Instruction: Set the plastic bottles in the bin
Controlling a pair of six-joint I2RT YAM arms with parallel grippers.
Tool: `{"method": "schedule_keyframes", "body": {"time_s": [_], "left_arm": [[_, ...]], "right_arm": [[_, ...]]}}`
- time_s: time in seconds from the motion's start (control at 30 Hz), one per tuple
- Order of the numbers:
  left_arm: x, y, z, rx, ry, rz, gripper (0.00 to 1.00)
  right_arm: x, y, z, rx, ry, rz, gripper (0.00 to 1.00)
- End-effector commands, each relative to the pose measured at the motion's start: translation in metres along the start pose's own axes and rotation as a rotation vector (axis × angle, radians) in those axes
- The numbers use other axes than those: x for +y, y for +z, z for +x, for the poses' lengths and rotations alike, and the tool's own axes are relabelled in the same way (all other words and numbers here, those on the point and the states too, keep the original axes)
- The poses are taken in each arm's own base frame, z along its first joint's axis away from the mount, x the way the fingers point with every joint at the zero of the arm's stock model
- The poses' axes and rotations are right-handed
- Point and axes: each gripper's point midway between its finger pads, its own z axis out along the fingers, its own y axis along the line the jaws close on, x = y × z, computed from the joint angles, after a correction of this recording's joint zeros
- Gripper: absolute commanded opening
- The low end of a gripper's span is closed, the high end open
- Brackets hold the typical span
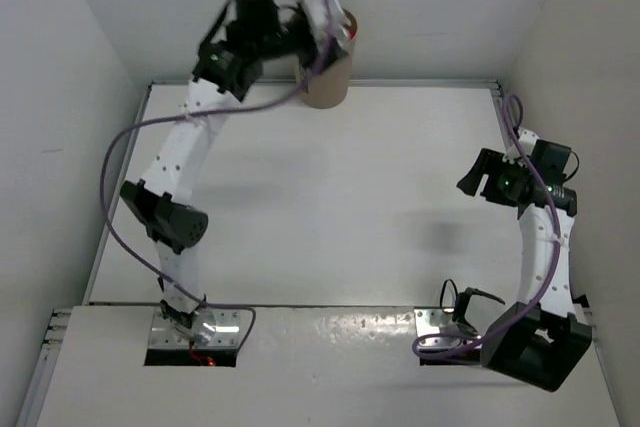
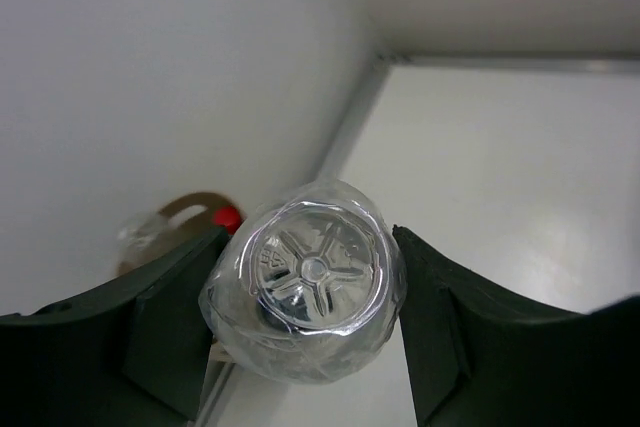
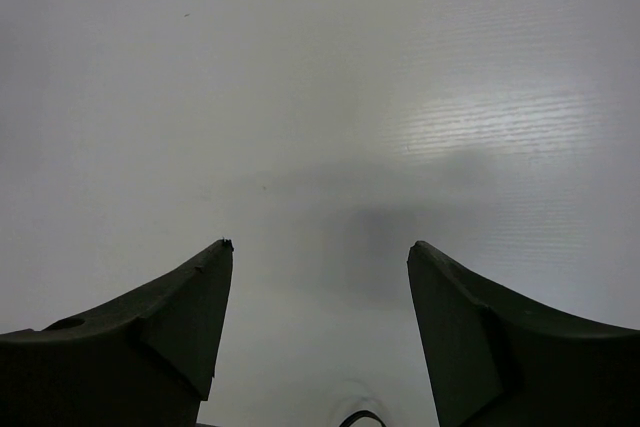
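Holding clear bottle (image 2: 312,292), base twd cam, cap hidden: left fingers (image 2: 165,332) pinch it short of bin (image 1: 328,85) at bench (image 1: 330,207) far edge. Bin mostly blocked by arm; we glimpse one red cap (image 2: 228,217) inside. Also: right fingers (image 3: 160,332) spread above bench.

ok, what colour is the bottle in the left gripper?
Clear plastic bottle, seen best in left wrist view.

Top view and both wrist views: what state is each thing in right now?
Left end effector: shut on the clear bottle, not yet above the bin.
Clear bottle: held, base facing the wrist camera.
Bin: upright at the table's far edge, a red cap visible inside.
Right end effector: open, holding nothing.
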Motion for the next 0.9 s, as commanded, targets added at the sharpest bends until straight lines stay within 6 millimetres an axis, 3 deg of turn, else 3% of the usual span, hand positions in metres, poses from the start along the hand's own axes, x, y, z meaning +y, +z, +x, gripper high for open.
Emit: {"method": "schedule_keyframes", "body": {"time_s": [0.0,0.03,0.07,0.13,0.2,0.23,0.3,0.33,0.43,0.53,0.57,0.77,0.87], "left_arm": [[0.065,-0.02,-0.011,-0.204,-0.396,-0.036,0.2],[0.082,-0.027,-0.013,-0.253,-0.429,-0.065,0.2],[0.108,-0.036,-0.031,-0.383,-0.458,-0.108,0.22],[0.147,-0.053,-0.01,-0.453,-0.516,-0.197,0.22],[0.173,-0.072,-0.024,-0.557,-0.518,-0.23,0.22],[0.183,-0.063,-0.001,-0.56,-0.556,-0.231,0.22],[0.197,-0.071,-0.004,-0.657,-0.589,-0.251,0.22],[0.206,-0.07,0.011,-0.666,-0.615,-0.272,0.22],[0.21,-0.069,0.012,-0.718,-0.624,-0.273,0.22],[0.198,-0.054,0.007,-0.739,-0.613,-0.238,0.22],[0.199,-0.048,0.019,-0.722,-0.619,-0.244,0.22],[0.196,-0.024,0.023,-0.721,-0.563,-0.307,0.22],[0.198,-0.008,0.038,-0.691,-0.549,-0.353,0.22]], "right_arm": [[0.01,-0.008,-0.033,-0.081,-0.023,-0.039,0.7],[0.01,-0.007,-0.035,-0.079,-0.024,-0.042,0.7],[0.011,-0.007,-0.034,-0.073,-0.024,-0.043,0.7],[0.01,-0.006,-0.036,-0.069,-0.027,-0.043,0.7],[0.01,-0.006,-0.036,-0.064,-0.032,-0.043,0.7],[0.009,-0.005,-0.035,-0.056,-0.029,-0.042,0.7],[0.009,-0.004,-0.034,-0.05,-0.029,-0.042,0.7],[0.008,-0.003,-0.033,-0.041,-0.027,-0.043,0.7],[0.007,0.0,-0.03,-0.026,-0.016,-0.042,0.69],[0.006,0.004,-0.028,-0.009,-0.005,-0.044,0.68],[0.006,0.004,-0.028,-0.006,0.001,-0.045,0.68],[0.007,0.007,-0.028,0.007,0.014,-0.05,0.67],[0.007,0.007,-0.028,0.007,0.017,-0.052,0.67]]}}
